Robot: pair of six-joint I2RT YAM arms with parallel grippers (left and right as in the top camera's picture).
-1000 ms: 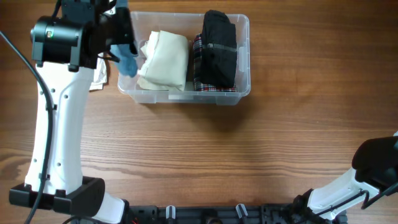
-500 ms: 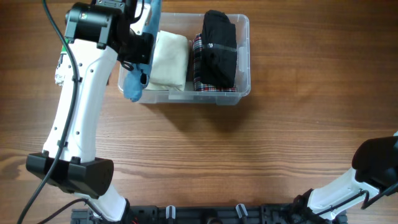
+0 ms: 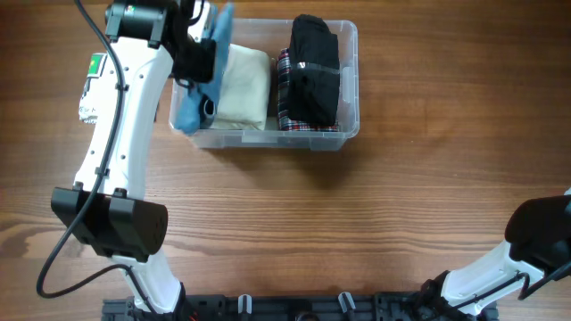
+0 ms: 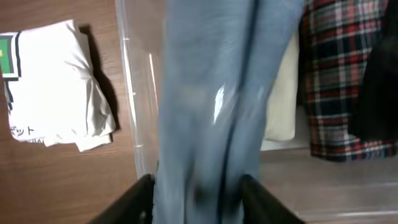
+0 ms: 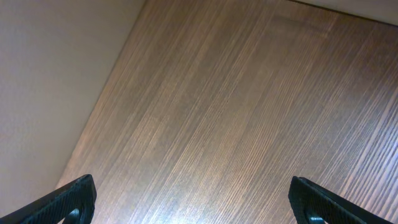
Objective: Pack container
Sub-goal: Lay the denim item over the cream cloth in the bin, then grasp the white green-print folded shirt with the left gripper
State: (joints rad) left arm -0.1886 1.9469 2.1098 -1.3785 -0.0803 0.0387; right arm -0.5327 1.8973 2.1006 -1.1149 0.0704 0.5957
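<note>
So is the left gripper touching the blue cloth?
Touching. The left wrist view shows the blue cloth coming loose between the two black fingers of the left gripper.

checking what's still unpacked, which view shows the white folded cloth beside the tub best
Left wrist: the white folded cloth lies almost whole on the table beside the container. Overhead shows only its edge past the left arm. Right wrist shows none of it.

1. Overhead: looks straight down from high above the table (image 3: 357, 223), with the container (image 3: 268, 143) at the upper centre of the frame.
2. Left wrist: close, facing down at the container's left end. The blue cloth (image 4: 211, 93) fills mid-frame, and overhead shows this same end.
3. Right wrist: angled low across bare tabletop, which is all it shares with overhead.
</note>
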